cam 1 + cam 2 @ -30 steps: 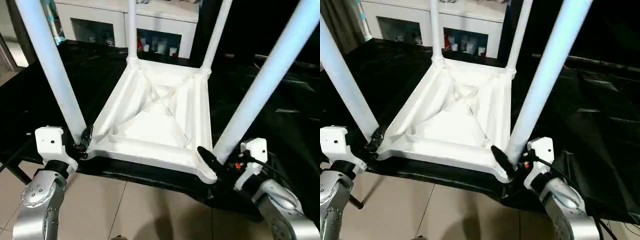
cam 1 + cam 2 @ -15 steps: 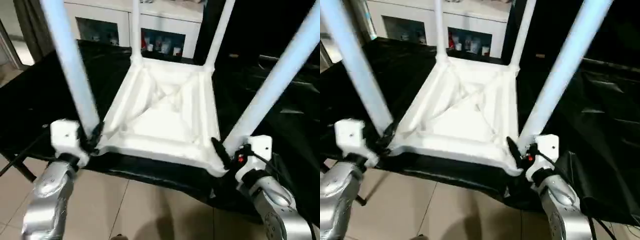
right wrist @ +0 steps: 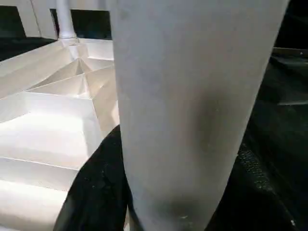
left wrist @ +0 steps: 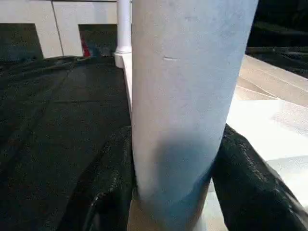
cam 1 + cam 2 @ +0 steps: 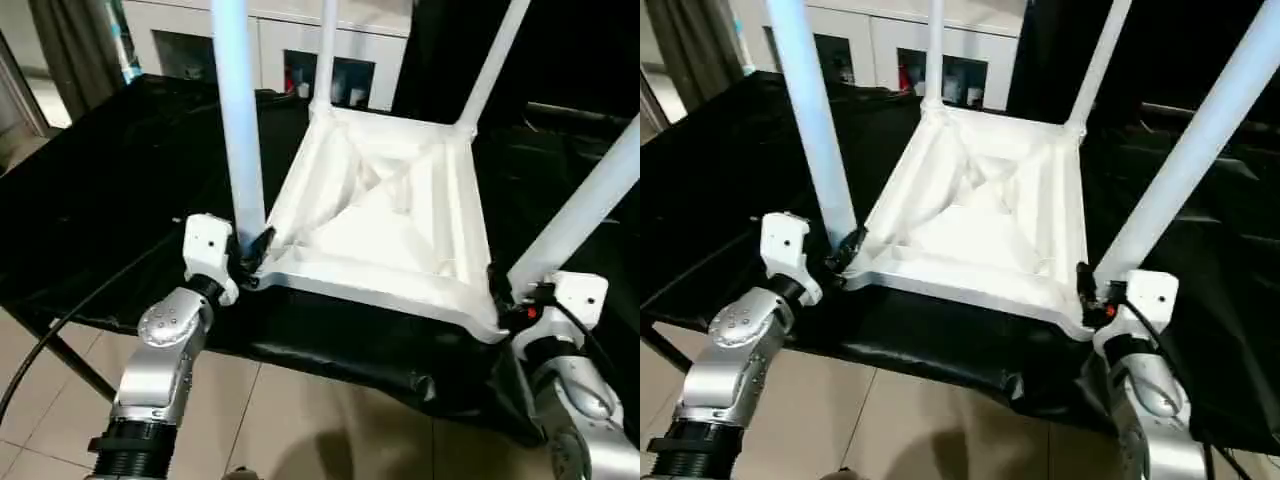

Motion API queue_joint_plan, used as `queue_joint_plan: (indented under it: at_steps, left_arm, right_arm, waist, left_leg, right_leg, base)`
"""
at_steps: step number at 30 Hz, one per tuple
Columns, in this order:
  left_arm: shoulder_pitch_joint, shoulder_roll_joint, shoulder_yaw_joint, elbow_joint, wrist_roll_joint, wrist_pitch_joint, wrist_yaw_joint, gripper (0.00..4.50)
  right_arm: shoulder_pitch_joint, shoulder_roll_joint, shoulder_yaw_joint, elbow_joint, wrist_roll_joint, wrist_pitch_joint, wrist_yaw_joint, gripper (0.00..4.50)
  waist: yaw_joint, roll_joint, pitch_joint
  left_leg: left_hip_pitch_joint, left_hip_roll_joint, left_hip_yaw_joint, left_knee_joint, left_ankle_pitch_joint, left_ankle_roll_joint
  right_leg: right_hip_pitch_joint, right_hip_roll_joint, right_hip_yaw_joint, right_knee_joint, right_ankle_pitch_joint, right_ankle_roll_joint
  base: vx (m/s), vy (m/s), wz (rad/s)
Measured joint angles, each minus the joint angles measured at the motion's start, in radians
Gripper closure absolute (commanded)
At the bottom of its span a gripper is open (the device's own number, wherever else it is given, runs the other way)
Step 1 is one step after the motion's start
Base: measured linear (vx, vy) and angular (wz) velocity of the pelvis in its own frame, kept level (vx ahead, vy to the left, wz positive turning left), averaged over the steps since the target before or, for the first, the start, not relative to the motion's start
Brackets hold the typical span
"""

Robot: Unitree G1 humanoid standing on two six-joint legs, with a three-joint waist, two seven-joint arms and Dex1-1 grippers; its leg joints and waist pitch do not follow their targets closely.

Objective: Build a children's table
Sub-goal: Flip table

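The upturned tabletop (image 5: 385, 215) lies ribbed side up on the black-draped surface (image 5: 120, 190), just inside its near edge, with all four legs (image 5: 236, 120) standing in the corner sockets; if you pull unevenly, a near leg could work loose or the table slide off. Your left end effector (image 4: 171, 192) is clamped on the near-left leg just above its socket, forearm reaching up from below. Your right end effector (image 3: 168, 192) likewise grips the near-right leg (image 5: 585, 205) at its base.

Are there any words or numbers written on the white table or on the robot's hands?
None can be read: the tabletop, its legs, the left gripper and the right gripper carry no visible writing.
Things on the cabinet shelves behind are too small to read.
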Motion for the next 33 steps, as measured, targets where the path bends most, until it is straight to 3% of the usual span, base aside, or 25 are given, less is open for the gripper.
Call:
queue_joint_plan:
  at_steps: [1,3,4,14,15,16,26,29,33]
  left_arm:
    - [-0.001,-0.004,0.002,0.009,0.0,-0.008,0.002,1.76]
    - [-0.002,-0.009,0.002,0.014,-0.002,-0.011,0.003,1.74]
    - [-0.002,-0.012,0.003,0.015,-0.004,-0.011,0.002,1.61]
    - [-0.037,-0.031,0.003,0.055,0.0,-0.021,0.022,0.98]
    - [-0.037,-0.034,0.003,0.056,0.0,-0.022,0.025,0.96]
    - [-0.039,-0.034,0.002,0.059,0.0,-0.022,0.027,1.25]
    - [-0.045,-0.05,0.026,0.067,-0.01,0.004,0.067,1.8]
    - [-0.045,-0.054,0.031,0.065,-0.013,0.021,0.073,2.16]
    - [-0.044,-0.063,0.039,0.056,-0.017,0.042,0.072,2.31]
  right_arm:
    - [-0.008,-0.007,0.001,0.01,-0.001,0.0,0.003,2.64]
    - [-0.026,-0.017,0.001,0.032,0.001,0.002,0.015,2.64]
    - [-0.034,-0.023,0.001,0.04,0.002,0.004,0.026,2.08]
    - [-0.077,-0.038,0.002,0.045,0.026,0.027,0.058,1.44]
    - [-0.077,-0.038,0.002,0.045,0.026,0.027,0.055,1.18]
    - [-0.07,-0.038,0.002,0.039,0.026,0.025,0.053,1.08]
    - [0.073,-0.02,-0.049,-0.071,0.077,-0.037,0.08,1.08]
    - [0.097,-0.029,-0.047,-0.101,0.102,-0.056,0.133,1.08]
    - [0.131,-0.046,-0.038,-0.142,0.144,-0.058,0.195,1.08]
  waist:
    - [-0.002,0.001,0.0]
    - [-0.007,0.001,0.0]
    - [-0.009,0.001,0.0]
    - [-0.015,-0.001,0.0]
    - [-0.015,-0.001,0.0]
    - [-0.015,-0.001,0.0]
    - [-0.017,0.001,-0.001]
    - [-0.017,0.003,-0.001]
    - [-0.017,0.009,-0.001]
  left_leg:
    - [0.0,0.0,0.0,0.0,0.0,0.0]
    - [0.001,0.0,0.0,0.0,0.0,0.0]
    - [0.001,0.0,0.0,0.0,0.001,0.0]
    - [0.001,0.0,0.0,0.001,0.003,0.002]
    - [0.0,0.0,0.0,0.001,0.003,0.002]
    - [0.0,0.0,0.0,0.001,0.003,0.002]
    - [-0.01,0.0,0.001,0.002,0.005,0.006]
    - [-0.01,0.0,0.001,0.002,0.005,0.006]
    - [-0.01,0.0,0.001,0.002,0.005,0.006]
  right_leg:
    - [0.0,0.0,0.0,0.0,0.0,0.0]
    - [0.0,0.0,0.0,0.0,0.0,0.0]
    - [0.0,0.0,0.0,0.001,0.0,0.0]
    - [0.0,0.0,0.0,0.002,0.0,0.0]
    - [0.0,0.0,0.0,0.002,0.0,0.0]
    - [0.0,0.0,0.0,0.002,0.0,0.0]
    - [-0.011,0.0,0.0,0.004,0.0,0.0]
    - [-0.011,0.0,0.0,0.004,0.0,0.0]
    - [-0.011,0.0,0.0,0.003,0.0,0.0]
  base:
    - [0.0,0.0,0.0]
    - [0.0,0.0,0.0]
    - [0.0,0.0,0.0]
    - [0.0,0.0,0.0]
    - [0.0,0.0,0.0]
    - [0.0,0.0,0.0]
    - [0.0,0.0,0.0]
    - [0.0,0.0,0.0]
    - [0.0,0.0,0.0]
